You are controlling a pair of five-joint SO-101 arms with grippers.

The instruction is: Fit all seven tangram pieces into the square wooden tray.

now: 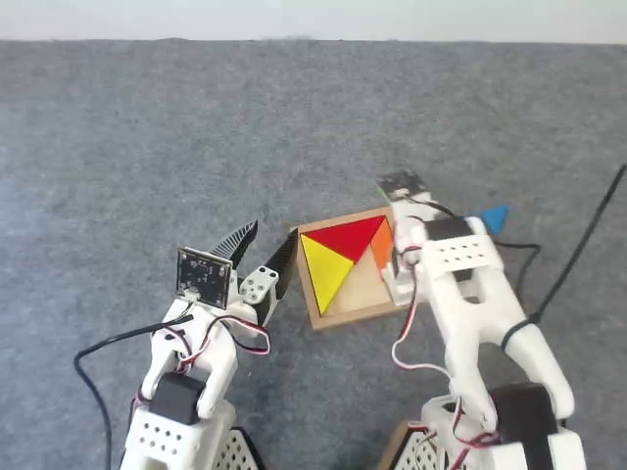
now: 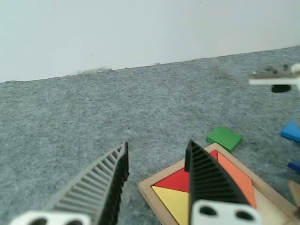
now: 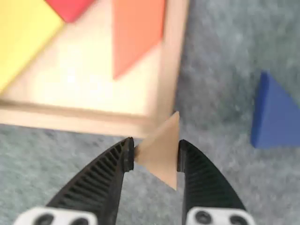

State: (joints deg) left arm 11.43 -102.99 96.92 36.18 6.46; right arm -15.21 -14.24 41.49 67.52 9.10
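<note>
The square wooden tray point(image 1: 345, 317) lies between the two arms and holds a red triangle point(image 1: 345, 237), a yellow triangle point(image 1: 324, 273) and an orange piece point(image 1: 382, 245). My right gripper point(image 3: 154, 142) is shut on a small tan triangle point(image 3: 159, 152), held just outside the tray's rim point(image 3: 70, 119) near a corner. The right arm point(image 1: 460, 255) hangs over the tray's right side. My left gripper point(image 2: 157, 145) is open and holds nothing, just left of the tray point(image 2: 147, 192). A green square point(image 2: 224, 138) lies on the carpet beyond the tray.
A blue triangle point(image 3: 274, 117) lies on the grey carpet right of the tray, also seen as the blue piece point(image 1: 493, 217) behind the right arm. Another blue piece point(image 2: 294, 166) sits nearby. Cables point(image 1: 578, 264) trail from both arms. Open carpet stretches to the back and left.
</note>
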